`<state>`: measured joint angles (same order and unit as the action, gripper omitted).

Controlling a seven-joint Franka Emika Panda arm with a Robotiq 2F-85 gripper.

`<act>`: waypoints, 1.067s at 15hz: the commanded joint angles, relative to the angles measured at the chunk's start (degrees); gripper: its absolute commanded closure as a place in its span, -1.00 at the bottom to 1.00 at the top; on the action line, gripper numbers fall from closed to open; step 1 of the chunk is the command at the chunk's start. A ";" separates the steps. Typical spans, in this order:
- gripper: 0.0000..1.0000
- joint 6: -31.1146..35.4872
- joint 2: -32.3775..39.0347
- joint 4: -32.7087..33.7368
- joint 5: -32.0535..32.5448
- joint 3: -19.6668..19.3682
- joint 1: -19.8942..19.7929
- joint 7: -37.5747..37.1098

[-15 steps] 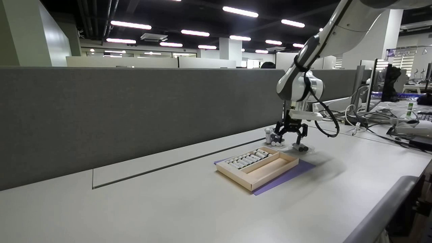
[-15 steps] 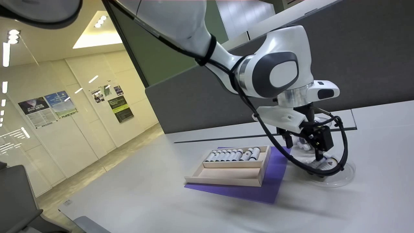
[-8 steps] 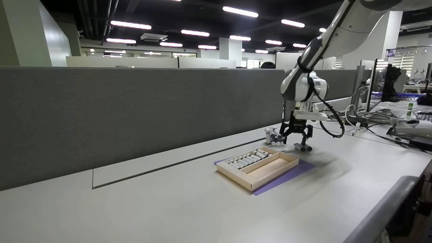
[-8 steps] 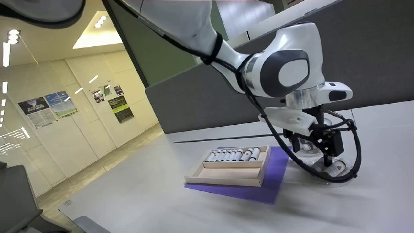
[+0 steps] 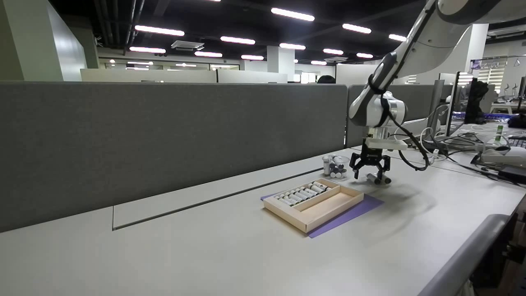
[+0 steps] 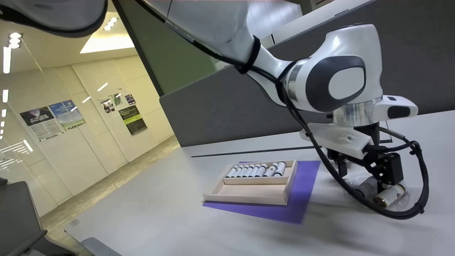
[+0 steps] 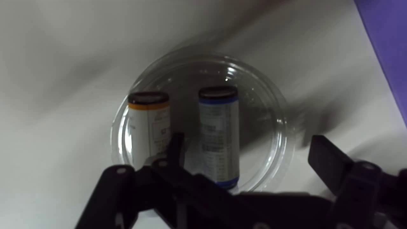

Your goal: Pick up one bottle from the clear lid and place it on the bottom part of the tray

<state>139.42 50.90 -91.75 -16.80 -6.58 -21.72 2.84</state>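
Two white bottles lie on the round clear lid: one orange-banded, one blue-banded. Both bottles also show on the lid in an exterior view. My gripper is open low over the lid. One finger stands between the two bottles; the other finger is beyond the lid's rim, so the blue-banded bottle lies between the fingers, ungripped. The gripper also shows in both exterior views. The tan tray has a row of bottles in one compartment and a bare wider compartment.
A purple sheet lies under the tray. A clear container with several bottles stands behind the lid, beside the gripper. A grey partition runs along the back. The arm's black cable loops low over the lid. Cables and monitors stand farther along the desk.
The gripper has moved away from the tray, to the right in both exterior views, still open. The lid and its two bottles have shifted the same way. The tray and container stay put.
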 commanded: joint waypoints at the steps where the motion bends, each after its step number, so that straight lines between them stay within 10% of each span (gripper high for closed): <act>1: -1.00 -2.19 0.94 2.68 0.59 -0.28 -0.57 -2.32; 2: -0.50 -1.77 0.89 2.58 0.43 -0.07 -0.81 -1.91; 12: 0.89 -1.32 0.62 2.78 0.57 -0.13 -0.69 -1.97; 16: 0.90 -2.73 -0.73 1.86 0.70 0.12 -0.55 -1.61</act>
<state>138.97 50.97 -90.21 -16.82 -6.62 -22.27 2.83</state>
